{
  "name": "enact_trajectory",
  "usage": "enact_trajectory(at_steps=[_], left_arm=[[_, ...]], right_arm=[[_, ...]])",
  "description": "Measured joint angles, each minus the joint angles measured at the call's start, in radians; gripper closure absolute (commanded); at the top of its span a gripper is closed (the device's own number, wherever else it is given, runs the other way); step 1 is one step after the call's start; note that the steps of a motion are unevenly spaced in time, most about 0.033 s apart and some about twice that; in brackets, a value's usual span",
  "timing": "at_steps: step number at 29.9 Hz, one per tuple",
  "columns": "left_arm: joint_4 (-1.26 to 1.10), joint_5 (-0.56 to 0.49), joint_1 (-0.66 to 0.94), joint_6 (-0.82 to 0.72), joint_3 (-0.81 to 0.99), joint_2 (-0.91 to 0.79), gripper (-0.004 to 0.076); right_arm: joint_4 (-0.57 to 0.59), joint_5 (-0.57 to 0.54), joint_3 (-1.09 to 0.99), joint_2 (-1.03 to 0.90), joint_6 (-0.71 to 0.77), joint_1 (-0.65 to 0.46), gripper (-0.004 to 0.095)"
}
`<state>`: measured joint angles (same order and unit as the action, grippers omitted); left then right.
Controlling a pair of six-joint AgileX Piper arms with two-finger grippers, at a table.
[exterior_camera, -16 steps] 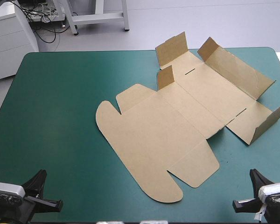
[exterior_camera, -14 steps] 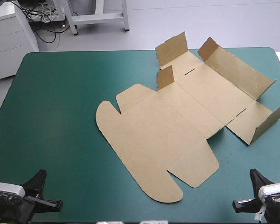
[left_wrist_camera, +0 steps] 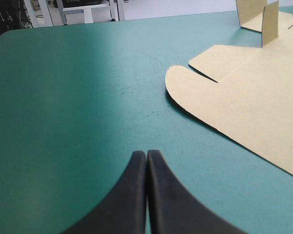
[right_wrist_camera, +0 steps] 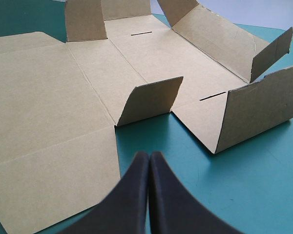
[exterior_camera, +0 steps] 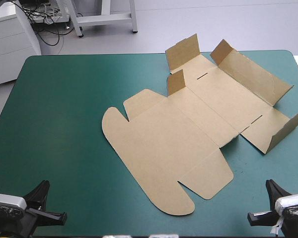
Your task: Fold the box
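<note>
The brown box (exterior_camera: 188, 124) lies spread out across the middle and right of the teal-green table, its lid panel flat toward the front and several flaps at the far right half raised. In the left wrist view the box (left_wrist_camera: 254, 92) lies ahead and to one side of my shut left gripper (left_wrist_camera: 147, 155), well apart from it. My right gripper (right_wrist_camera: 150, 155), also shut, hovers just short of the box (right_wrist_camera: 88, 83), close to a small raised flap (right_wrist_camera: 151, 100). Both grippers rest at the table's front corners: left gripper (exterior_camera: 48, 201), right gripper (exterior_camera: 260, 201).
The bare teal-green cover (exterior_camera: 54, 114) takes up the left half of the table. A white cabinet (exterior_camera: 10, 39) stands beyond the far left corner, off the table.
</note>
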<state>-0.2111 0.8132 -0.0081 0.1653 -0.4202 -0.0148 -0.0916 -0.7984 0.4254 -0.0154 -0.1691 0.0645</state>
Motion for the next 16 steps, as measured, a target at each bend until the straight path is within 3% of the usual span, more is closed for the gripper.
enact_trajectory(at_steps=[8,16], left_arm=[[0.000,0.000,0.000,0.000,0.000,0.000,0.0756],[0.000,0.000,0.000,0.000,0.000,0.000,0.0756]], right_arm=[[0.000,0.000,0.000,0.000,0.000,0.000,0.0877],[0.000,0.000,0.000,0.000,0.000,0.000,0.0571]])
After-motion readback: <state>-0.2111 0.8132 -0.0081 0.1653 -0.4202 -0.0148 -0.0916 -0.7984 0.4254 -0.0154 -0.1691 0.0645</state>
